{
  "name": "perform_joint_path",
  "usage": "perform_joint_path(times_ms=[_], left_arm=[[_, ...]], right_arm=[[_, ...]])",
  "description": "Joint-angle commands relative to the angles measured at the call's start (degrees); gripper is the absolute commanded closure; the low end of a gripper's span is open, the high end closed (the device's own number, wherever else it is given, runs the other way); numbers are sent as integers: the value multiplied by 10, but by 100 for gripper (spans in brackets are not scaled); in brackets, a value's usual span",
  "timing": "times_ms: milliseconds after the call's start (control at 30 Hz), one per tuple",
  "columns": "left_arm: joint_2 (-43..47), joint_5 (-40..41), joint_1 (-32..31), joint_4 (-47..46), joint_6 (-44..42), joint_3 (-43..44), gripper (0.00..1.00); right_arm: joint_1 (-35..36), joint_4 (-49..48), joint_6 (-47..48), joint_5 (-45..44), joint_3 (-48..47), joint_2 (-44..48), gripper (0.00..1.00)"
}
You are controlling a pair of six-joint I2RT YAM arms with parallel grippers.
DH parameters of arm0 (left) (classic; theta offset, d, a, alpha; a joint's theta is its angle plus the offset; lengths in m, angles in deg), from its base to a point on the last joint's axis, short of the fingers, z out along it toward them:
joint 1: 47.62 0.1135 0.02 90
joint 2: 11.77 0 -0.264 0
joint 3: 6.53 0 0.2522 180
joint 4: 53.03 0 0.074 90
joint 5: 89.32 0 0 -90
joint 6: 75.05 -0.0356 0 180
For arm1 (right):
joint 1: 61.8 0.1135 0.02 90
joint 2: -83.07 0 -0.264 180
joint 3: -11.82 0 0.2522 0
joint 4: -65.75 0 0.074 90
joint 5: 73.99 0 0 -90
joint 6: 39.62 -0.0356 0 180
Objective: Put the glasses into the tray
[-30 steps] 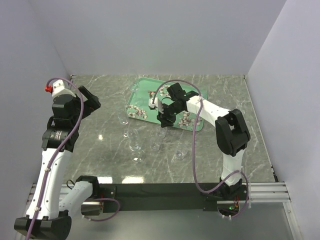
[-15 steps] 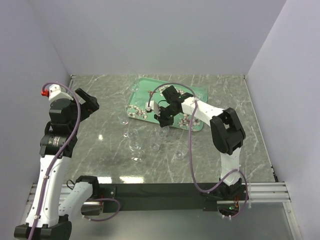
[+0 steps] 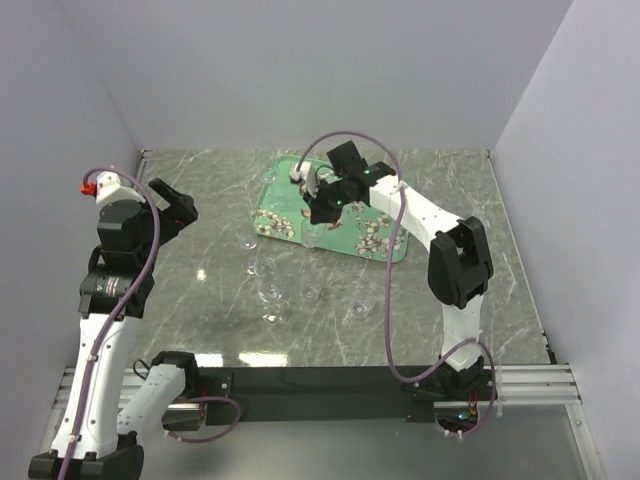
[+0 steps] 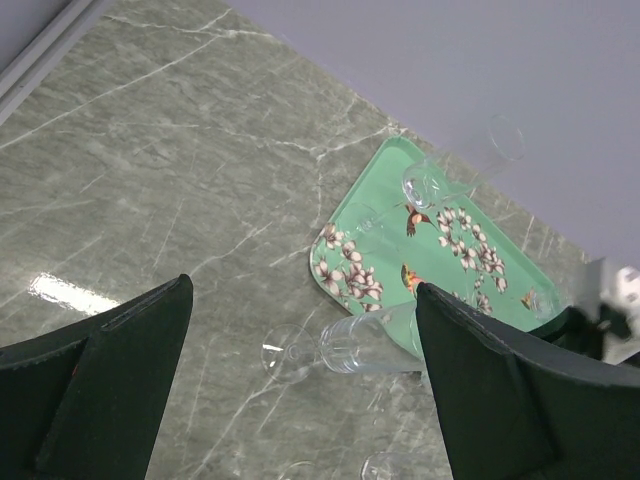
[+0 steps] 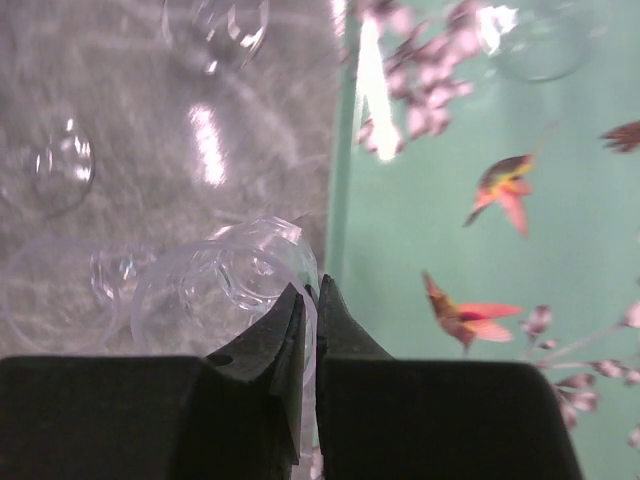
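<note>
The mint-green tray with blossoms and birds lies at the back middle of the table. My right gripper hangs over the tray's left part. In the right wrist view it is shut on the rim of a clear glass, above the tray's edge. Several clear glasses stand on the marble in front of the tray. One glass stands upright by the tray's near corner. Two more stand in the tray. My left gripper is open and empty, high at the left.
The grey marble table top is walled in at the back and both sides. Loose glasses are scattered between the tray and the black front rail. The right arm's purple cable loops over the table.
My right gripper has moved from the tray's near edge back and up over the tray's left part, carrying the glass. The left arm has hardly moved.
</note>
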Motion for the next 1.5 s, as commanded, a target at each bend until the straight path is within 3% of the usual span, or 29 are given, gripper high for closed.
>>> perform_joint_path(times_ms=[0, 167, 300, 567, 967, 1300, 1400, 1467], left_arm=[[11, 10, 3, -1, 6, -4, 1], [13, 10, 3, 2, 7, -5, 1], [15, 13, 3, 5, 8, -6, 1], [9, 12, 3, -1, 10, -9, 1], [-11, 6, 3, -9, 8, -1, 1], [-26, -1, 3, -9, 8, 15, 1], [-25, -1, 3, -8, 9, 18, 1], [-24, -2, 3, -8, 11, 17, 1]], right_arm=[[-20, -23, -111, -6, -54, 5, 100], [-51, -44, -211, -83, -116, -33, 100], [-71, -85, -290, -204, -136, -60, 100], [-111, -102, -349, -346, -194, -123, 100], [-150, -123, -320, -393, -195, -167, 100], [-162, -137, -300, -402, -220, -204, 93], [-163, -136, -296, -402, -223, -208, 86], [-164, -138, -293, -398, -221, -207, 76]])
